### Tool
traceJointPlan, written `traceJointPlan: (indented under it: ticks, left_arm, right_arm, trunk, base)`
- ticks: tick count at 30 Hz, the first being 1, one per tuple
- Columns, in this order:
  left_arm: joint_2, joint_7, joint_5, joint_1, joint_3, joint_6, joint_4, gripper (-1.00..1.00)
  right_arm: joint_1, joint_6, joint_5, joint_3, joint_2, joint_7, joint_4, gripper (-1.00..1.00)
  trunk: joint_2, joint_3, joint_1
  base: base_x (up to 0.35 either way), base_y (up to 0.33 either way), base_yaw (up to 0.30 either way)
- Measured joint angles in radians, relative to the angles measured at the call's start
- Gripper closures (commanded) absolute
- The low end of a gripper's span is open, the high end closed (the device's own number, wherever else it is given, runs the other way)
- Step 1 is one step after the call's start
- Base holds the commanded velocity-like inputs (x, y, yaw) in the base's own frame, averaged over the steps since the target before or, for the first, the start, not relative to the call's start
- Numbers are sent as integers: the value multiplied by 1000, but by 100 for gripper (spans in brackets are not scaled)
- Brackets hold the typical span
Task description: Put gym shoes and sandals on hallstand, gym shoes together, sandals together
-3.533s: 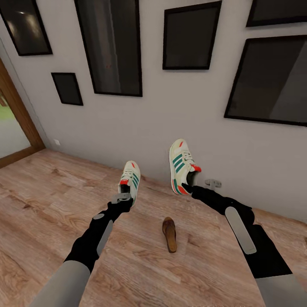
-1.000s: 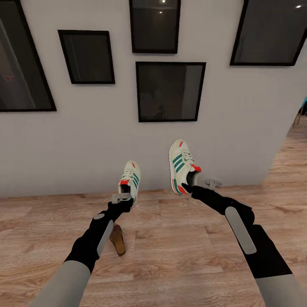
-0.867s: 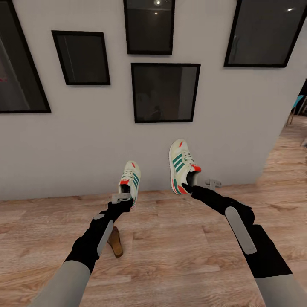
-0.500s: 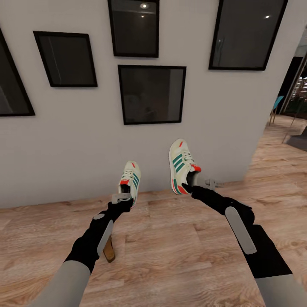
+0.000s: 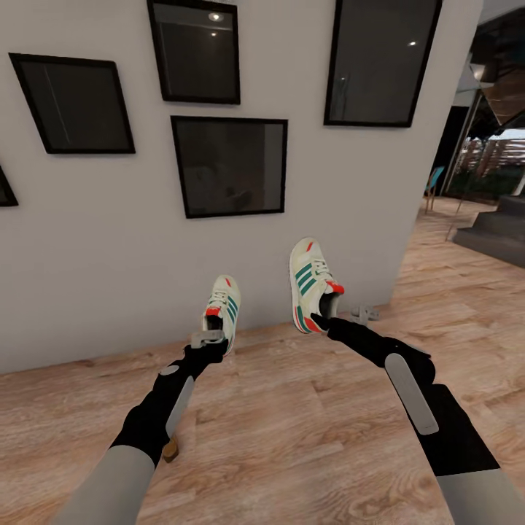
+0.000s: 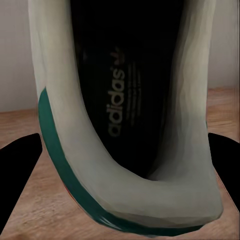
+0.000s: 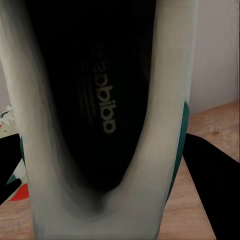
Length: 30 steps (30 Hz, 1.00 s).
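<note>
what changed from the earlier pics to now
The camera swung right: wall frames slid left and an opening came into view at right. The sandal on the floor is now nearly hidden behind the left arm. Unchanged: left gripper and right gripper each hold a gym shoe raised.

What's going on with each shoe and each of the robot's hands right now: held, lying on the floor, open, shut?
Left gym shoe: held off the floor, toe up.
Right gym shoe: held off the floor, toe up.
Sandal: on the corridor floor, mostly hidden behind the left arm.
Left end effector: shut on the left gym shoe's heel.
Right end effector: shut on the right gym shoe's heel.
</note>
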Motion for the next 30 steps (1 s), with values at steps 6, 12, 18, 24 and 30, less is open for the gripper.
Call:
traceJointPlan:
  ticks: [6, 12, 18, 24, 30]
  left_arm:
    - [0, 0, 0, 0, 0, 0, 0, 100]
    - [0, 0, 0, 0, -1, 0, 0, 100]
    - [-1, 1, 0, 0, -1, 0, 0, 100]
    - [-1, 0, 0, 0, -1, 0, 0, 100]
    - [-1, 1, 0, 0, -2, 0, 0, 100]
  right_arm:
    - [0, 0, 0, -1, 0, -1, 0, 100]
    - [0, 0, 0, -1, 0, -1, -1, 100]
    - [0, 0, 0, -1, 0, -1, -1, 100]
    - [0, 0, 0, -1, 0, 0, -1, 100]
    - [0, 0, 1, -1, 0, 1, -2, 100]
  trunk:
    - [0, 6, 0]
    - [0, 12, 0]
    - [0, 17, 0]
    - [0, 18, 0]
    - [0, 19, 0]
  base:
    - [0, 0, -213]
    - [1, 0, -214]
    - [136, -74, -257]
    - [229, -163, -285]
    - [239, -178, -288]
